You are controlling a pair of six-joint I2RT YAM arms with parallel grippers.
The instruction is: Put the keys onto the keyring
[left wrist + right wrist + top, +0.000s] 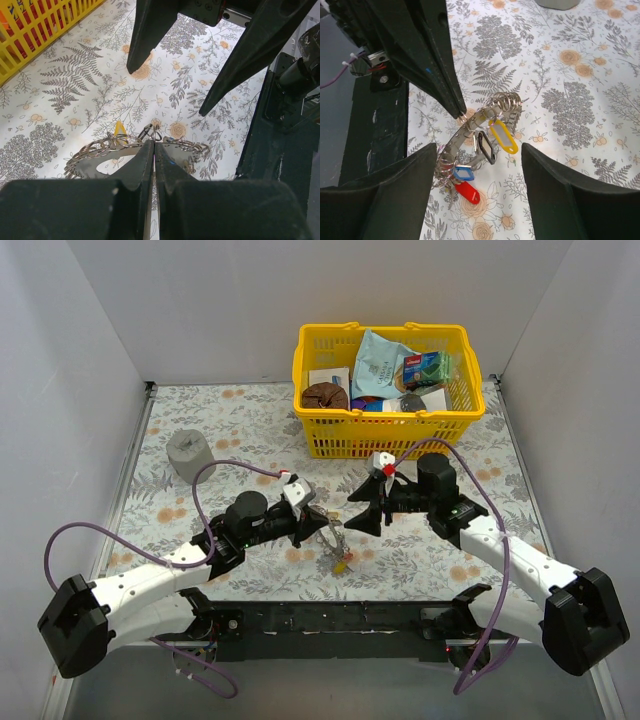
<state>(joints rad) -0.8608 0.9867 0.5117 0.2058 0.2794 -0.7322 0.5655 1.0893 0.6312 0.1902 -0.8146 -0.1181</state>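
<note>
My left gripper (312, 523) is shut on the keyring (328, 535), a shiny metal band strung with small split rings, and holds it well above the floral table. In the left wrist view its fingertips (148, 150) pinch the keyring (100, 150) at the top edge. The keys hang from the keyring (470, 131): a yellow tag (504, 136), a black head (486, 146), a blue tag (463, 173) and a red tag (467, 192). My right gripper (479, 147) stands open facing the keys, a finger on each side, touching nothing. From above, the right gripper (355, 508) sits just right of the ring.
A yellow basket (385, 435) full of packets and sponges stands at the back, right of centre. A grey cylinder (188, 453) sits at the back left. White walls close the table on three sides, and the two grippers are close together near the front middle.
</note>
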